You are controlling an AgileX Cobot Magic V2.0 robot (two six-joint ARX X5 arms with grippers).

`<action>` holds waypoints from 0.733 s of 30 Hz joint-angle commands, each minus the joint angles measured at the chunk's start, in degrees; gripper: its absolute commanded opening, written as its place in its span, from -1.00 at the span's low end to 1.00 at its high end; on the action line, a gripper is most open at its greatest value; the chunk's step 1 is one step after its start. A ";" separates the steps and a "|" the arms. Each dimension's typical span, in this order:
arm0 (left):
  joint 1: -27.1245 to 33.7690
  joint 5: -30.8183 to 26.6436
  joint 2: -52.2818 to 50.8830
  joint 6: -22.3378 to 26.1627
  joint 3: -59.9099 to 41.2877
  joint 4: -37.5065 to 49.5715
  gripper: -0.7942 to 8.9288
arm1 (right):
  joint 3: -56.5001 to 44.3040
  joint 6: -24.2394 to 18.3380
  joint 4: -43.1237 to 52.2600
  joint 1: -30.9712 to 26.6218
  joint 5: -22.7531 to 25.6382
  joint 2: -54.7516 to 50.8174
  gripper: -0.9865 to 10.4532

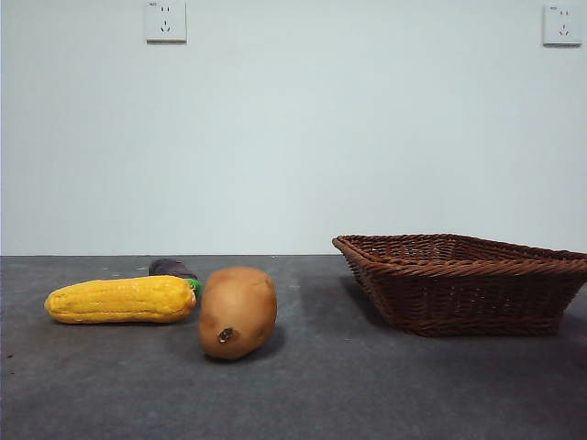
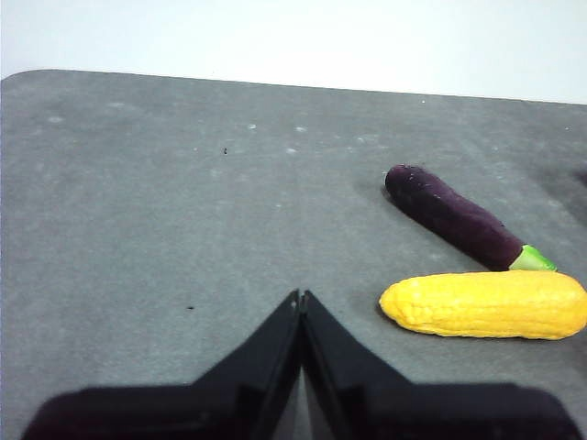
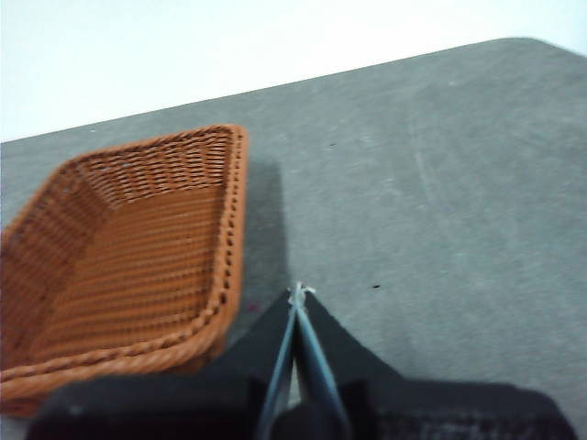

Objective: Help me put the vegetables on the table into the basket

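On the surface (image 1: 303,394) the corn (image 1: 121,300) lies toward the left edge with the eggplant (image 1: 171,268) just behind it, the potato (image 1: 238,312) beside its right end, and the basket (image 1: 463,282) well apart by the right edge.

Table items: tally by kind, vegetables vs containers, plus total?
Vegetables: 3 — corn cob, potato, eggplant, all lying on the table
Baskets: 1 — wicker basket, nothing seen inside
Total: 4

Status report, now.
Left gripper and right gripper shut, empty. Corn, potato, eggplant on table. Basket empty. Nothing blocking.
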 commanded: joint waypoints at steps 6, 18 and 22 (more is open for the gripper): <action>0.17 5.68 0.68 -10.93 2.51 2.08 -0.85 | 6.71 10.86 -3.13 -0.04 -0.33 0.35 -0.84; 0.17 18.93 23.32 -12.94 21.35 -8.92 -0.85 | 31.36 10.40 -16.20 -0.04 -2.45 28.17 -0.84; 0.15 28.85 35.10 -12.39 26.71 -13.88 -0.84 | 40.48 6.62 -26.58 0.00 -8.31 43.71 -0.83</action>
